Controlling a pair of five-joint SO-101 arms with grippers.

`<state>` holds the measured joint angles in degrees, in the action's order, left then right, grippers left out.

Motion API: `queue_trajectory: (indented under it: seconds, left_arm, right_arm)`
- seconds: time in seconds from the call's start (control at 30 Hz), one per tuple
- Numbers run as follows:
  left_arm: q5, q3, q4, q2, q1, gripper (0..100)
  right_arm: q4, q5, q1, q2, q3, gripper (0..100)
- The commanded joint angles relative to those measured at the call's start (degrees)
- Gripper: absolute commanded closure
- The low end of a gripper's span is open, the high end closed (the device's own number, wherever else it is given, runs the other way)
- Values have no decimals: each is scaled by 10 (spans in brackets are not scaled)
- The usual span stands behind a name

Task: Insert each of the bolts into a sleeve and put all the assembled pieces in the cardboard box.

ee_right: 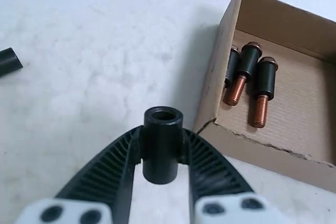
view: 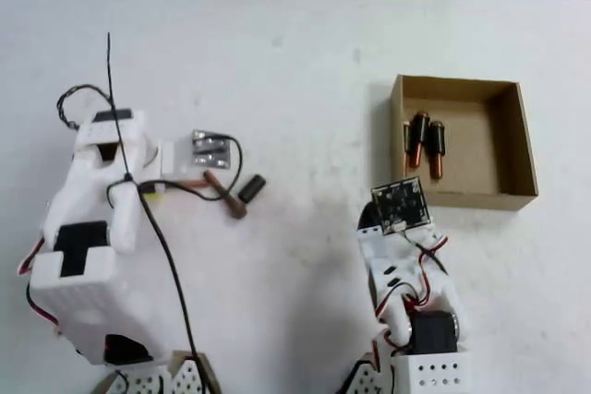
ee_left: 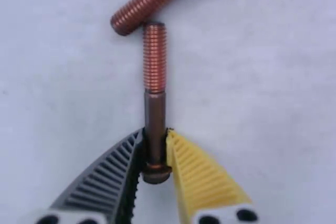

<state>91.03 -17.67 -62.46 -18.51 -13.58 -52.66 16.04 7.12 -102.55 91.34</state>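
Three assembled pieces lie side by side inside cardboard box, toward wall on left arm's side. Right gripper just outside box's near corner, jaws clamped on held sleeve, black, upright, bore up. Left gripper well apart from box, jaws pinching held bolt just above head. Its threaded tip meets second bolt lying on table; contact or hair's gap, cannot tell. Loose sleeve just beside those bolts, on box side.
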Motion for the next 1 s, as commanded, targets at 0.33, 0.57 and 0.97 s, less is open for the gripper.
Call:
queue_trajectory:
  seconds: [0.33,0.57,0.97]
  left_arm:
    - [4,21,-19,-11,34,976]
    - [3,32,-36,-10,33,921]
    - [3,131,-154,-11,34,846]
  right_arm:
    - [1,-6,-6,-6,-4,978]
    - [-1,47,-6,-6,-4,981]
    - [-1,46,-6,-6,-4,981]
